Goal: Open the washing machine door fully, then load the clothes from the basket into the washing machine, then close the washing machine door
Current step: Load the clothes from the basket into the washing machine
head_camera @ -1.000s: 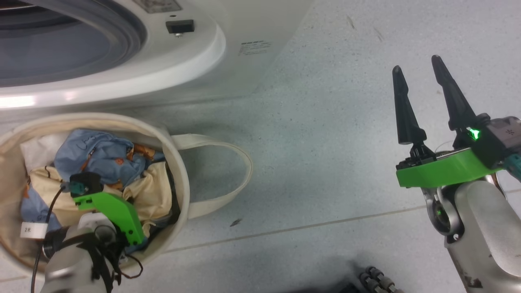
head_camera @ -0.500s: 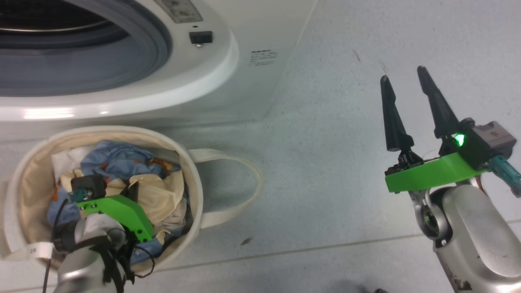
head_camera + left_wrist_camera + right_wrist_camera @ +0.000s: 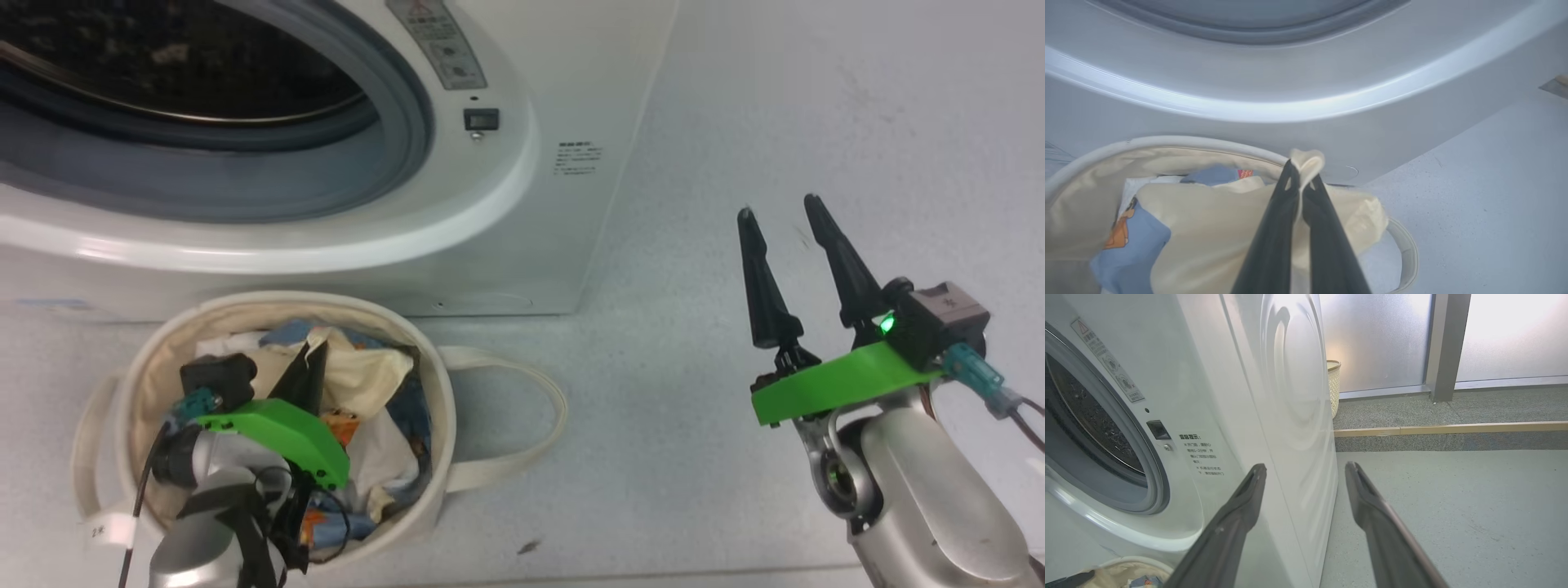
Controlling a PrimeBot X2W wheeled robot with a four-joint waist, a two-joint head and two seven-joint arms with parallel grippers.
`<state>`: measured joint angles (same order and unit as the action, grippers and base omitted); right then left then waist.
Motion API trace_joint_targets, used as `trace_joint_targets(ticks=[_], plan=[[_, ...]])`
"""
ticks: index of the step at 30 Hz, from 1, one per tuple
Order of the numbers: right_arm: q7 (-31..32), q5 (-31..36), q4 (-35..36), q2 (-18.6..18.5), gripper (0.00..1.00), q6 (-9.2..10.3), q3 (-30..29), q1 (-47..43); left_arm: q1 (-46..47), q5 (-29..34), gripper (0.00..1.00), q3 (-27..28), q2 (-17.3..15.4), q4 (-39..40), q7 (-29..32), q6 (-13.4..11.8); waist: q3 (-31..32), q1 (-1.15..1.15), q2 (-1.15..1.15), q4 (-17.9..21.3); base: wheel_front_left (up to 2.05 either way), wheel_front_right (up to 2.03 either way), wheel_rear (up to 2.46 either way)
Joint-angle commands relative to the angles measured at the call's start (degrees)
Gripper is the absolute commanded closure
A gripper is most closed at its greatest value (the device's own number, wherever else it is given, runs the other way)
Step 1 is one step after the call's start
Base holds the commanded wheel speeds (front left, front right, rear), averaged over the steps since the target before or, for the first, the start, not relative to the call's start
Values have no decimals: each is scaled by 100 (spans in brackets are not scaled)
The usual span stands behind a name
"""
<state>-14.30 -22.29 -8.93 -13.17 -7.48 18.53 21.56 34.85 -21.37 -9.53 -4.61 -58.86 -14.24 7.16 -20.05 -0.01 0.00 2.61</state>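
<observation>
The cream canvas basket (image 3: 435,392) stands on the floor in front of the white washing machine (image 3: 531,188). The machine's grey rubber ring (image 3: 245,192) and steel drum (image 3: 163,57) are exposed; the door is out of view. My left gripper (image 3: 313,351) is in the basket, shut on a fold of the cream-yellow garment (image 3: 1306,161), lifted slightly above the pile. Blue bear-print fabric (image 3: 1126,241) lies underneath. My right gripper (image 3: 784,216) hovers open over the floor to the right of the machine, holding nothing.
The basket's looped handle (image 3: 539,408) lies on the grey floor (image 3: 694,122) to its right. In the right wrist view, a pale wicker bin (image 3: 1333,386) stands behind the machine near frosted glass panels, beyond a raised step (image 3: 1449,428).
The head camera has tilted up, showing more of the drum. My left gripper has risen out of the pile with the cream garment pinched, its fingers now showing. The right gripper stays open.
</observation>
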Motion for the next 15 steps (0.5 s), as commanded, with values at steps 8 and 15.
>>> trace_joint_targets(ticks=[8, 15], plan=[[-70, -154, 14, 113, 0, -1, 123, -333, -728, -26, 100, 177, -327, 1715, -74, 32, 786, 1, 0, -275, 0, 0, 0], [-70, -282, -104, 169, 0, -1, 116, -668, -1246, 9, 100, 172, -382, 2799, -75, 32, 1475, 1, 0, -405, 0, 0, 0]])
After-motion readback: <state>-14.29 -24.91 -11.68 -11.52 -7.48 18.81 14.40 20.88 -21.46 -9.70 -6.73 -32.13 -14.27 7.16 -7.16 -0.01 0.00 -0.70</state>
